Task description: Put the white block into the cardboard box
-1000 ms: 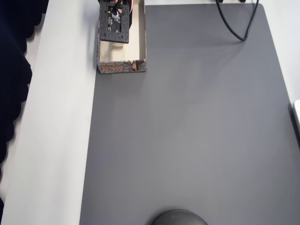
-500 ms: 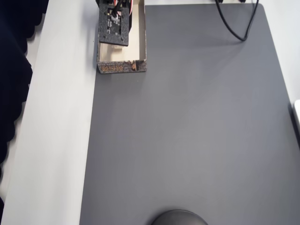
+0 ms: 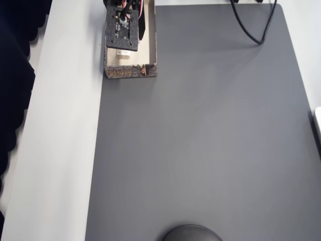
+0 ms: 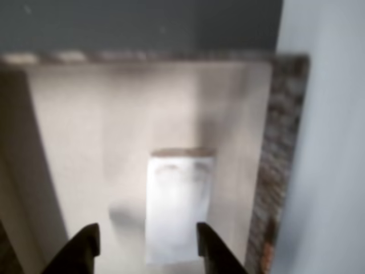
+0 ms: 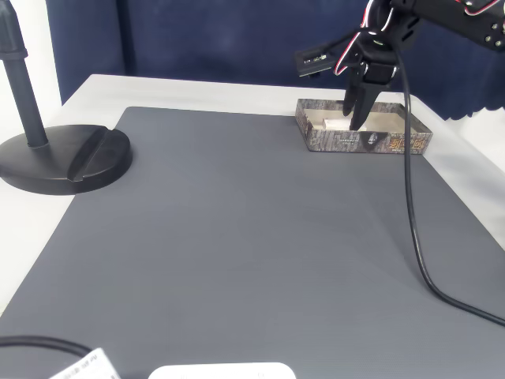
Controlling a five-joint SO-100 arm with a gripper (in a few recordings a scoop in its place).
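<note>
The white block (image 4: 179,205) lies flat on the cream floor of the cardboard box (image 4: 280,171), near its printed end wall. My gripper (image 4: 145,231) hangs open just above it, one dark fingertip on each side of the block's near end and neither touching it. In the overhead view the block (image 3: 124,54) peeks out below the black wrist plate, inside the box (image 3: 130,72) at the mat's top left corner. The fixed view has the gripper (image 5: 353,118) pointing down into the box (image 5: 371,143), with the block (image 5: 338,124) beside its fingers.
A grey mat (image 3: 200,150) covers most of the white table. A black stand base (image 5: 63,162) sits at the left in the fixed view. A black cable (image 5: 414,237) trails from the arm across the mat. A white slab (image 5: 221,371) lies at the front edge.
The wrist plate has shifted slightly toward the box's printed end. The white block, mostly hidden under the plate before, now shows more, lying on the box floor.
</note>
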